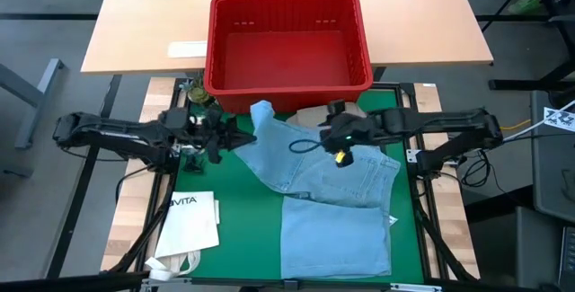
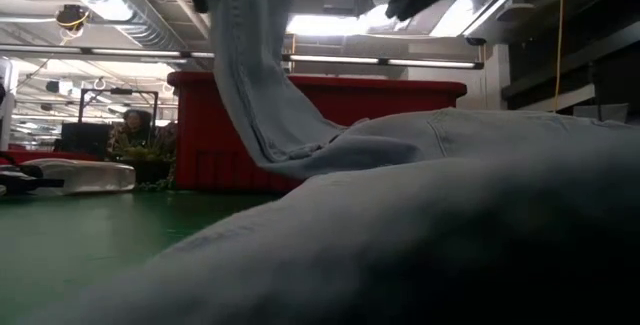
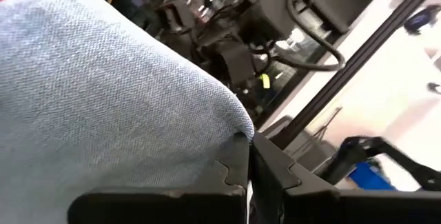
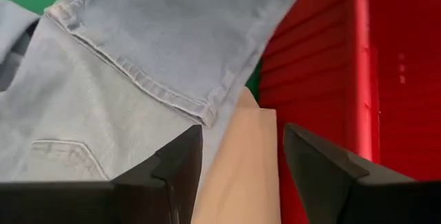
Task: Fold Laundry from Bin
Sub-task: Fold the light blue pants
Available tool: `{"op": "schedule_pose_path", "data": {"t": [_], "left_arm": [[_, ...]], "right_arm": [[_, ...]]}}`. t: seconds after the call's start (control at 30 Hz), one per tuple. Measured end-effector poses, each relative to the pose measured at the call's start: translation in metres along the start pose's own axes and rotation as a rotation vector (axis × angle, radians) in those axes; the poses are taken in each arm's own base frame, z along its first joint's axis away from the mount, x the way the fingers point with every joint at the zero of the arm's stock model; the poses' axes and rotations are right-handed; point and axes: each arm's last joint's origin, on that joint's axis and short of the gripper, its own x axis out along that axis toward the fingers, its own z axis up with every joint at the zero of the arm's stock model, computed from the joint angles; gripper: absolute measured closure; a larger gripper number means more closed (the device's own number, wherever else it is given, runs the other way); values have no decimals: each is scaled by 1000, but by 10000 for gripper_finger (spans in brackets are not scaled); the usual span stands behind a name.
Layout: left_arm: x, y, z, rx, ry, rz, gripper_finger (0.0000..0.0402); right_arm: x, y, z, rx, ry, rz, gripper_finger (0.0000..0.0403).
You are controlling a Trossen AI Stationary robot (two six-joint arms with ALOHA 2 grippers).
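Now the left tool [image 1: 218, 136] is pinching the light blue denim jeans [image 1: 337, 207] by a corner, its two dark fingers [image 3: 238, 172] closed tight on the cloth edge and holding it up off the green mat [image 1: 238, 229]. From table height that lifted leg is hanging down in a long drape in front of the red bin [image 1: 287, 45]. The right tool [image 1: 340, 141] is hovering over the upper part of the jeans, near the bin's front wall, with its fingers [image 4: 172, 165] standing apart and nothing between them. Straight ahead of it a hem of the jeans is lying over a khaki-tan garment [image 4: 241, 162], which is peeking out from under the denim beside the bin.

The rest of the jeans is spreading down the mat towards the near edge, one leg lying fairly flat, the waist end bunched. The bin itself is looking empty from above. Off to the left on the bench a white paper bag [image 1: 187, 225] is lying clear of the work.

To my eye this is the spreading-out step. Doing it well is going to mean the right tool taking only the denim hem, not the tan cloth beneath, and matching the left tool's height, so the two can draw the leg taut and lay it down without a twist.
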Motion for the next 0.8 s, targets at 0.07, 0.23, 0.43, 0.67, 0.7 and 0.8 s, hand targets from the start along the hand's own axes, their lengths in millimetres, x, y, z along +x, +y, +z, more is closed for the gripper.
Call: {"op": "schedule_pose_path", "data": {"t": [0.07, 0.23, 0.43, 0.67, 0.7, 0.8], "left_arm": [[12, 2, -4, 1, -22, -30, 401], [45, 2, -15, 0, -4, -56, 401], [100, -12, -17, 84, 33, -82, 401], [168, -25, -28, 168, 60, -129, 401], [177, -25, -32, 172, 69, -129, 401], [203, -20, -49, 172, 107, -117, 401]], "right_arm": [[-13, -3, -4, 30, -22, -10, 198], [-39, -9, -14, 91, -55, -24, 198], [-56, -8, -31, 120, 3, 5, 198], [-73, -6, -49, 108, 71, 24, 198], [-76, -6, -52, 106, 77, 22, 198], [-83, -7, -57, 104, 81, 23, 198]]}}
